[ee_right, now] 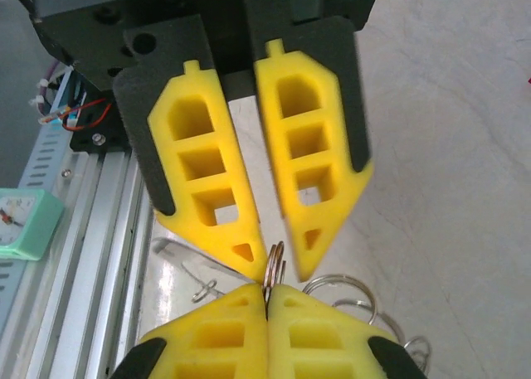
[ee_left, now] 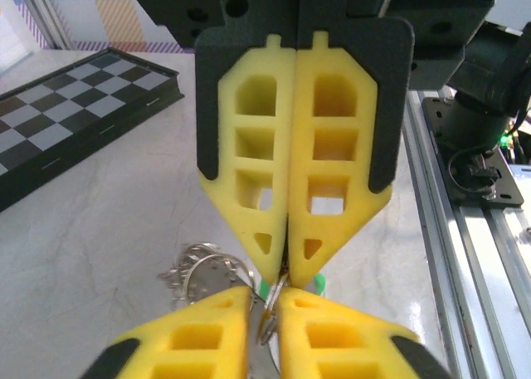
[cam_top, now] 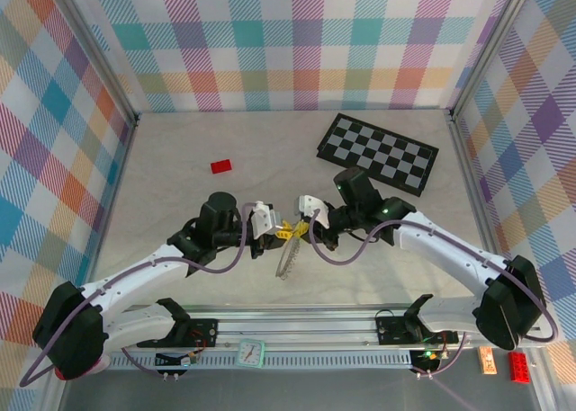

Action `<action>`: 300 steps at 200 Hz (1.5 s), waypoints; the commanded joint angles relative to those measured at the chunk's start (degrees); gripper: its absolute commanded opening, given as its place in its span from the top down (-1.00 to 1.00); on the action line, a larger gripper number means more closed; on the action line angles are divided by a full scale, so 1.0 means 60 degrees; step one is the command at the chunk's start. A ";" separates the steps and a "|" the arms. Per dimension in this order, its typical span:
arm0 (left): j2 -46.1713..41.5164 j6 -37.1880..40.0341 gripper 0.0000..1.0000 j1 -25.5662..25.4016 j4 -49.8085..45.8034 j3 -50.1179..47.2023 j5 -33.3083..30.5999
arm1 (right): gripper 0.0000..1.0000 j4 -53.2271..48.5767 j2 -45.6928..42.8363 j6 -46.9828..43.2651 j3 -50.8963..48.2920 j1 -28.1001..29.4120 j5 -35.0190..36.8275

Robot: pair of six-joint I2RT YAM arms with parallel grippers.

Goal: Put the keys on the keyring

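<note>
My two grippers meet tip to tip above the table's near middle. The right gripper [cam_top: 295,224] [ee_right: 267,294] is shut on the edge of a small metal split ring [ee_right: 275,259] of the keyring. My left gripper [cam_top: 281,231] [ee_left: 264,300] faces it with its yellow fingers slightly parted, and the same ring stands in the gap. A green key head [ee_left: 319,281] peeks out just behind the right fingertips [ee_left: 274,263]. More silvery loops of the keyring [ee_left: 203,263] [ee_right: 340,288] hang just below, and a silvery length [cam_top: 290,260] hangs under the grippers.
A folded checkerboard [cam_top: 378,152] [ee_left: 66,105] lies at the back right. A flat red block [cam_top: 220,166] sits back left. The aluminium rail [cam_top: 297,326] [ee_right: 91,230] runs along the near edge, with a small mint clock [cam_top: 250,352] [ee_right: 25,221] beside it.
</note>
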 commanded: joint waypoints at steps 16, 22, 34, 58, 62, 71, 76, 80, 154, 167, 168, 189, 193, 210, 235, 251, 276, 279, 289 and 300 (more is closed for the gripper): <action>0.0340 0.0519 0.81 -0.0122 -0.0773 0.0543 0.0240 | 1.00 -0.0544 0.0219 -0.0580 0.0688 0.0292 -0.0102; 0.0382 0.0523 0.82 -0.0124 -0.0789 0.0562 0.0257 | 1.00 -0.0529 0.0263 -0.0555 0.0765 0.0337 -0.0117; 0.0420 0.0589 0.89 -0.0117 -0.0810 0.0605 0.0327 | 1.00 -0.0527 0.0363 -0.0464 0.0894 0.0401 -0.0179; 0.0415 0.0640 1.00 -0.0116 -0.0817 0.0596 0.0360 | 1.00 -0.0236 0.0356 -0.0036 0.0833 0.0391 -0.0149; 0.0389 0.0641 1.00 -0.0122 -0.0793 0.0573 0.0349 | 0.99 -0.0166 0.0321 0.0058 0.0768 0.0379 -0.0069; 0.0317 0.0612 1.00 -0.0121 -0.0655 0.0475 0.0335 | 0.70 0.0116 0.0201 0.0362 0.0555 0.0302 0.0100; 0.0272 0.0548 1.00 -0.0119 -0.0533 0.0402 0.0331 | 0.56 0.0254 0.0107 0.0519 0.0397 0.0230 0.0130; 0.0251 0.0507 1.00 -0.0124 -0.0450 0.0331 0.0330 | 0.48 0.0355 0.0043 0.0628 0.0277 0.0158 0.0121; -0.0096 0.0274 1.00 -0.0124 0.0347 -0.0197 0.0036 | 0.24 0.0932 -0.0813 0.2637 -0.0816 -0.0331 0.0093; -0.0155 0.0261 1.00 -0.0124 0.0403 -0.0236 -0.0101 | 0.24 0.1124 -0.0859 0.3590 -0.0791 -0.0328 0.0115; -0.0159 0.0253 1.00 -0.0124 0.0408 -0.0239 -0.0112 | 0.24 0.1134 -0.0860 0.3666 -0.0792 -0.0328 0.0115; -0.0203 0.0220 1.00 -0.0124 0.0441 -0.0284 -0.0193 | 0.25 0.1246 -0.0969 0.5314 -0.0727 -0.0328 0.0229; -0.0207 0.0216 1.00 -0.0124 0.0442 -0.0286 -0.0196 | 0.25 0.1211 -0.0985 0.5589 -0.0696 -0.0328 0.0279; -0.0176 0.0190 1.00 -0.0124 0.0442 -0.0286 -0.0225 | 0.27 0.0659 -0.0896 0.6589 -0.0351 -0.0313 0.0597; -0.0133 0.0165 1.00 -0.0124 0.0442 -0.0230 -0.0244 | 0.34 -0.0631 -0.0397 0.7190 0.0526 -0.0289 0.0629; -0.0104 0.0150 1.00 -0.0120 0.0442 -0.0211 -0.0255 | 0.37 -0.1095 -0.0169 0.7221 0.0848 -0.0134 0.0646; -0.0080 0.0127 1.00 -0.0124 0.0429 -0.0169 -0.0270 | 0.40 -0.1548 0.0078 0.6923 0.1183 0.0021 0.0880; -0.0088 0.0128 1.00 -0.0124 0.0420 -0.0162 -0.0270 | 0.40 -0.1596 0.0110 0.6900 0.1229 0.0020 0.0890; -0.0102 0.0120 1.00 -0.0119 0.0376 -0.0141 -0.0270 | 0.41 -0.1768 0.0239 0.6815 0.1372 0.0045 0.0858; -0.0112 0.0135 1.00 -0.0124 0.0354 -0.0140 -0.0298 | 0.40 -0.1966 0.0385 0.6728 0.1527 0.0128 0.0848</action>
